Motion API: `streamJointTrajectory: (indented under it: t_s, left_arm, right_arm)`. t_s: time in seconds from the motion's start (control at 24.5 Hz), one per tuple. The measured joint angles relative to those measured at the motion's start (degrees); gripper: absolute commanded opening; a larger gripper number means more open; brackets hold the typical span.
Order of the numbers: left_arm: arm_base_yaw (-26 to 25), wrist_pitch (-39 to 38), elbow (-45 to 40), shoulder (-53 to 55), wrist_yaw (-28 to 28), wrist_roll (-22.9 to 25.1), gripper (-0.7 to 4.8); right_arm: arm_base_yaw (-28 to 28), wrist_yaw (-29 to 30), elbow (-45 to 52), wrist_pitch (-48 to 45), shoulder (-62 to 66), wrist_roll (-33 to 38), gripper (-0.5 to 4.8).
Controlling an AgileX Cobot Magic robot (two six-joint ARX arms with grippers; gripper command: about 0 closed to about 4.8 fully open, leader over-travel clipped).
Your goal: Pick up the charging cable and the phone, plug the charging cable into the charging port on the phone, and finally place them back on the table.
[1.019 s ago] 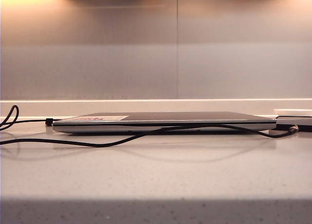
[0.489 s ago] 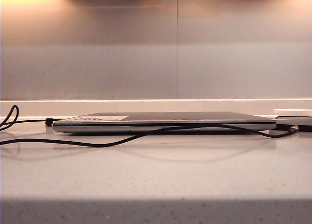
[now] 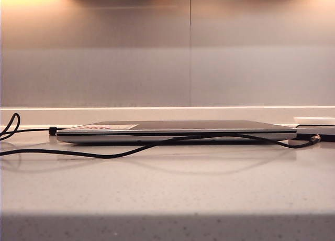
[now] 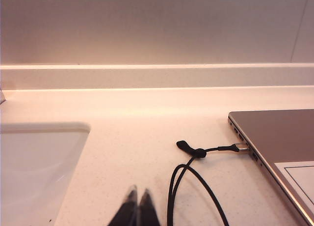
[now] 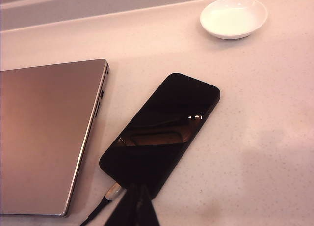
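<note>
Right wrist view: thin flat black phone (image 5: 161,130) lies flat on the pale speckled stone tabletop (image 5: 255,137), just beside the closed silver laptop's (image 5: 44,132) edge. The long black charging cable's (image 5: 100,204) metal plug tip sits at the phone's near end; can't tell if seated. Right claw (image 5: 135,201) hovers there, tips pinched shut, empty. Left claw (image 4: 137,206) also pinched shut, empty, near a cable loop (image 4: 191,186) towards the tabletop's left. Judgement: nothing lifted yet. Spread fingers first, take the phone by its long edges, keep the port end clear.
</note>
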State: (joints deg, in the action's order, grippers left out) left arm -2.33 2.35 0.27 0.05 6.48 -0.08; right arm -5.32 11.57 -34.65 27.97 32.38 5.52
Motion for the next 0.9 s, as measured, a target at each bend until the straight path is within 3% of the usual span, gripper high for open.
streamJointTrajectory:
  t_s: [0.82,0.9]
  left_arm:
    - [0.0,0.0,0.0,0.0,0.0,0.0,-0.05]
    - [0.0,0.0,0.0,0.0,0.0,0.0,-0.05]
  right_arm:
    - [0.0,-0.1,0.0,-0.1,0.0,0.0,-0.01]
    - [0.0,-3.5,0.9,-1.8,-1.5,0.0,0.00]
